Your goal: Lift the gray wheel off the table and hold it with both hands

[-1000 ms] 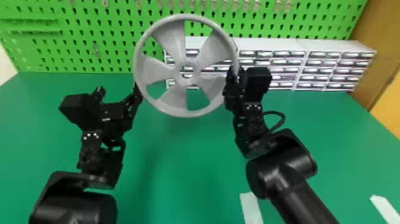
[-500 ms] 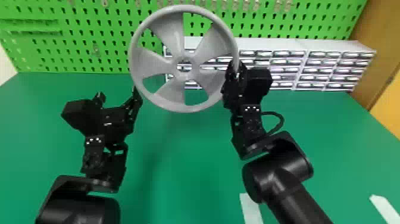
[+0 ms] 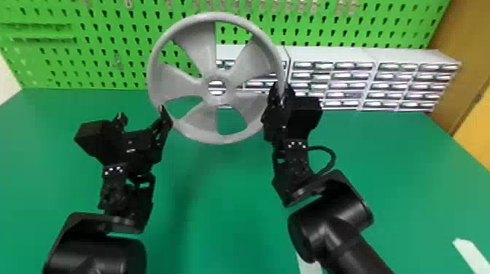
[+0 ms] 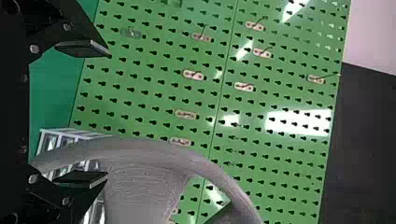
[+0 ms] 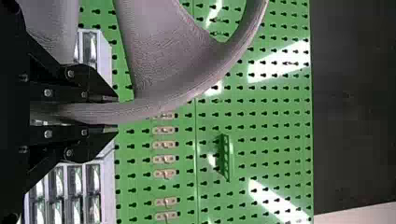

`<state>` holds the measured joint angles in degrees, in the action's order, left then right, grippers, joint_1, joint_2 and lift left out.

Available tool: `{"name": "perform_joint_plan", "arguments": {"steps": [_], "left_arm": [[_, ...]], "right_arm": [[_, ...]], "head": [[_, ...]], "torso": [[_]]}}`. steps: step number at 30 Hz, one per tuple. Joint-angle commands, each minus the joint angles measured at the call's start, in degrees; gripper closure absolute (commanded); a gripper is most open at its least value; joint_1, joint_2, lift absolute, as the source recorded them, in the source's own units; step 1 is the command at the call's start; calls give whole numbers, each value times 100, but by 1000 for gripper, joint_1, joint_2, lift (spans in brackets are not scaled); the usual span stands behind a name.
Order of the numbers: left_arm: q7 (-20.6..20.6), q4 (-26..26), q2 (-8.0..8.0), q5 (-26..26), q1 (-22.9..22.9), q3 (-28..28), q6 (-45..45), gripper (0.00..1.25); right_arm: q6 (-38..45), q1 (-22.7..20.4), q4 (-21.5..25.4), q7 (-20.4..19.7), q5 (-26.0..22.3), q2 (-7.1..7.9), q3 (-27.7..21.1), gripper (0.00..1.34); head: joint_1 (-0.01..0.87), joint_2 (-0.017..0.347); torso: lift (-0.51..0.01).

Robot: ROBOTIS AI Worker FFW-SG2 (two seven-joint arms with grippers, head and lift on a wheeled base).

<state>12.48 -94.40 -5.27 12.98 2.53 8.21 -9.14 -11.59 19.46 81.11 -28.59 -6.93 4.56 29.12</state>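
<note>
Raised above the green table, the gray wheel (image 3: pixel 197 47) faces me upright in the head view. My right gripper (image 3: pixel 280 98) is shut on its right rim; in the right wrist view that gripper (image 5: pixel 109 112) has the rim between its two fingers. My left gripper (image 3: pixel 142 116) stands open at the wheel's lower left, one finger overlapping the rim in the head view. The left wrist view has the gripper (image 4: pixel 105 114) wide open, nothing between its fingers, with the wheel's rim (image 4: pixel 205 163) passing behind one of them. Whether that finger touches the rim I cannot tell.
Behind the wheel, white drawer units (image 3: pixel 335 54) stand along the back of the green table (image 3: pixel 218 204). A green pegboard (image 3: pixel 105 51) with hooks rises behind them. White tape strips (image 3: pixel 472 253) lie near the table's front right.
The wheel first shifted slightly left and up, then came a little back down. My left gripper, still open, has moved slightly right, its inner finger now overlapping the rim. The right gripper kept hold.
</note>
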Motion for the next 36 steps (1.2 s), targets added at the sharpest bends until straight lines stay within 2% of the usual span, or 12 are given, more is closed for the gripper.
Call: {"name": "perform_joint_plan", "arguments": {"steps": [1, 22, 36], "left_arm": [[0, 79, 0, 3, 37, 31, -17, 332], [0, 607, 0, 38, 345, 137, -255, 391], [79, 651, 9, 99, 407, 321, -351, 605]], "right_arm": [[-19, 14, 1, 2, -1, 18, 59, 1122], [-89, 14, 45, -33, 69, 27, 156, 1124], [-71, 14, 45, -42, 96, 18, 156, 1124]], "head": [[711, 15], [711, 15], [711, 15]], "torso": [[-98], [-98], [-98]]}}
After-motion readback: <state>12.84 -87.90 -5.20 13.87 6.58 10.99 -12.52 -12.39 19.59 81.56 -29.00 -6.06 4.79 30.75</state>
